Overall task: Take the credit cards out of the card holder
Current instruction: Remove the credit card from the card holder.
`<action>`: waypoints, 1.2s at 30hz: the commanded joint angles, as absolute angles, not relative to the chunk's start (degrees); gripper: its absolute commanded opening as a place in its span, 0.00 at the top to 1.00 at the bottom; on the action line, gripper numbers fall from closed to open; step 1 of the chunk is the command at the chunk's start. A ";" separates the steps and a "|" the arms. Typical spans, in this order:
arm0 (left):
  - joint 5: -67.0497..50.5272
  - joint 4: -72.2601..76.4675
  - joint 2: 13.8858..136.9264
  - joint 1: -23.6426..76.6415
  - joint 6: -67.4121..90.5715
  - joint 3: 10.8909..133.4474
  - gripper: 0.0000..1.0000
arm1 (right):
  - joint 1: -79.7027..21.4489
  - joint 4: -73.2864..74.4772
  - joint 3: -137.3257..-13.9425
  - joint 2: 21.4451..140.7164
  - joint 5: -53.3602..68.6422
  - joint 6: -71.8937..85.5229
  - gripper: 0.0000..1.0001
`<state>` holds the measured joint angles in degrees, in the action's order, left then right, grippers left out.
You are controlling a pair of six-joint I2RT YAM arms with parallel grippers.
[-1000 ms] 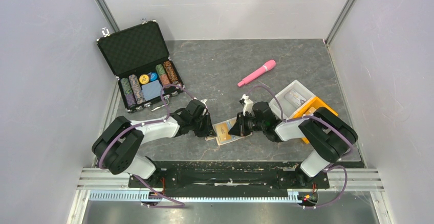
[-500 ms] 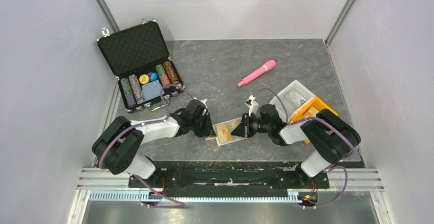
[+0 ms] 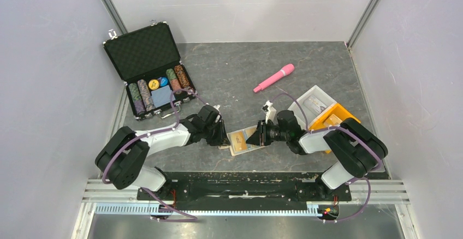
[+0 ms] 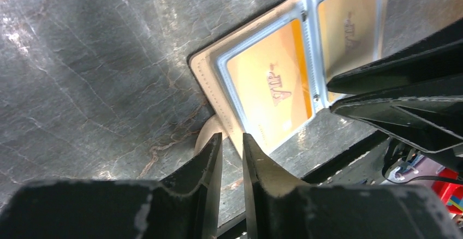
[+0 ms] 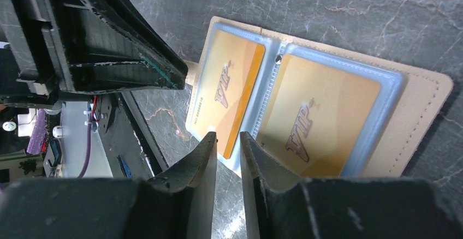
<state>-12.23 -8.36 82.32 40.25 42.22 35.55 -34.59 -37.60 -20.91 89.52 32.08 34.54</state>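
The card holder (image 3: 241,141) lies open and flat on the table between my two grippers, its tan rim (image 5: 423,113) around pale blue sleeves. Two gold credit cards marked VIP sit in the sleeves (image 5: 226,94) (image 5: 316,113), and both show in the left wrist view too (image 4: 273,81) (image 4: 349,26). My left gripper (image 4: 232,136) (image 3: 224,139) is at the holder's left edge beside the snap tab (image 4: 203,136), jaws a narrow gap apart. My right gripper (image 5: 227,135) (image 3: 253,138) is at the sleeve edge by one card's corner, also narrowly open. Neither clamps anything.
An open black poker-chip case (image 3: 155,72) stands at the back left. A pink stick (image 3: 274,78) lies behind the holder. A clear tray (image 3: 314,103) and an orange tray (image 3: 339,120) sit under the right arm. The table's front edge runs just in front of both grippers.
The right gripper has drawn back slightly to the right, uncovering more of the card holder. Both pairs of jaws have parted a little. The holder lies where it was.
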 commanded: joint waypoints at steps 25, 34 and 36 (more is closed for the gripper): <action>-12.82 -4.18 89.70 40.17 42.36 36.04 0.86 | -34.38 -38.16 -25.45 95.33 31.40 33.25 0.76; -13.14 -3.52 90.26 40.18 42.71 35.47 0.86 | -34.36 -44.15 -24.11 97.41 33.65 37.48 0.76; -13.23 -3.52 90.26 40.21 42.71 35.43 0.86 | -34.31 -44.59 -23.92 97.84 33.66 38.00 0.76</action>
<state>-14.22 -4.62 87.57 39.81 42.33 37.30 -34.30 -40.40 -24.62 96.55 32.27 36.03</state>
